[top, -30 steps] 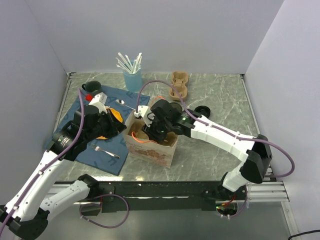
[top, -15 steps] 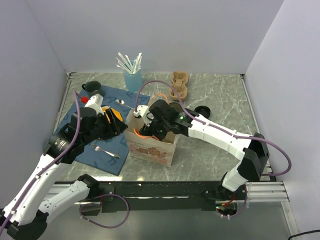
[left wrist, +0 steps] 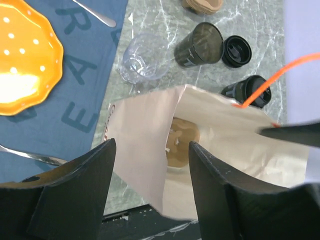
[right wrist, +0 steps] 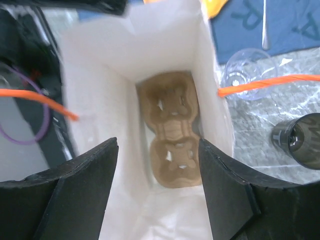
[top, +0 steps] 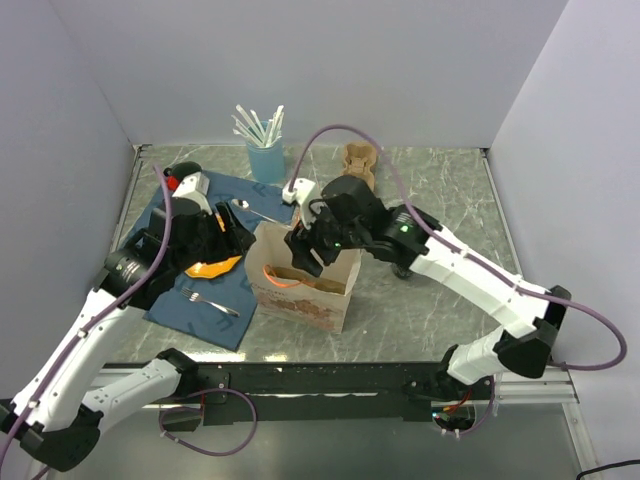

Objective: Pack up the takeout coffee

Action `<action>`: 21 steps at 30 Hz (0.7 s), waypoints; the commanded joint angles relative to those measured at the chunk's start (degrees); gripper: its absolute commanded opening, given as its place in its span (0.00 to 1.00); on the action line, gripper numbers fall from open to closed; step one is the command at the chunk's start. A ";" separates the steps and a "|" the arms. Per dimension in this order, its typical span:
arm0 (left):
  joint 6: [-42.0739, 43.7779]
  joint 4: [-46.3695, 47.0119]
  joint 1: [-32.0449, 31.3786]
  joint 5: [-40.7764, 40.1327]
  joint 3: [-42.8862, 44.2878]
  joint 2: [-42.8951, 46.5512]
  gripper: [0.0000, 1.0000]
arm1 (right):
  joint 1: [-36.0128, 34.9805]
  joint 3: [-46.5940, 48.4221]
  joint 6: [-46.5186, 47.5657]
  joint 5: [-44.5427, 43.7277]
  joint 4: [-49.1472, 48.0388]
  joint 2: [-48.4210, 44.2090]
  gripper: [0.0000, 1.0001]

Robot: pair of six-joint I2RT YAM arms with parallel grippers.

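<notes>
At the upper left of the left wrist view, an orange plate [left wrist: 25, 55] lies on a blue placemat [left wrist: 85, 100]. To its right, on the marble worktop [left wrist: 150, 25], stand a clear glass [left wrist: 142, 60], a dark tapered cup [left wrist: 200, 45] and what looks like a loose black lid [left wrist: 236, 50]. Right of centre, the takeout coffee [left wrist: 247, 90], black and lidded, stands just outside the far rim of the open paper bag [left wrist: 225, 150]. The left end effector [left wrist: 151, 145] and the right end effector [right wrist: 159, 145] both have fingers apart and hold nothing; the left one is beside the bag, and the right one hovers over the bag, where a cardboard cup carrier [right wrist: 172, 135] lies. The coffee is probably light, thin-walled and smooth. Take it gently around the body below the lid and keep it upright, or the wall may buckle and the lid pop.
</notes>
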State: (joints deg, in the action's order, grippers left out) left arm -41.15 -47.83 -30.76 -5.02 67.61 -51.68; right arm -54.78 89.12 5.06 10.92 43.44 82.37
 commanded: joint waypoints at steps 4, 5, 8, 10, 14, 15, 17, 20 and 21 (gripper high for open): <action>5.28 3.53 0.18 0.88 3.93 -4.39 0.59 | -0.32 6.68 -11.64 -3.97 -0.28 -6.51 0.74; 5.81 3.97 0.18 1.23 3.93 -4.65 0.56 | -0.32 6.77 -13.48 -4.41 -0.63 -7.04 0.74; 7.30 5.12 0.18 2.20 3.58 -5.62 0.50 | -0.24 6.77 -18.48 -7.92 -1.34 -8.97 0.75; 8.18 5.90 0.18 1.85 3.14 -5.89 0.48 | 0.38 8.87 -21.48 -10.72 2.60 -9.16 0.77; 8.80 7.31 0.18 3.85 3.75 -7.20 0.25 | 0.55 12.30 -23.94 -19.42 9.72 -10.38 0.85; 8.54 6.88 0.26 4.48 4.45 -7.73 0.14 | 0.64 12.30 -24.48 -21.27 11.04 -10.73 0.86; 7.84 4.52 0.18 6.41 6.21 -9.22 0.08 | 0.99 12.39 -25.45 -27.84 14.55 -11.78 0.87; 3.55 4.24 -0.08 8.97 5.16 -7.92 0.03 | 2.57 11.95 -25.80 -31.91 16.94 -13.19 0.93; 2.40 3.89 -0.09 9.15 4.90 -7.56 0.02 | 4.49 11.60 -25.89 -31.75 17.38 -13.55 0.96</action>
State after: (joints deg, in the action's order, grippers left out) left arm -34.54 -43.72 -30.76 0.19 71.40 -60.71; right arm -53.67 99.24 -18.20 -11.62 55.53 71.64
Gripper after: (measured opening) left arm 0.042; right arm 0.919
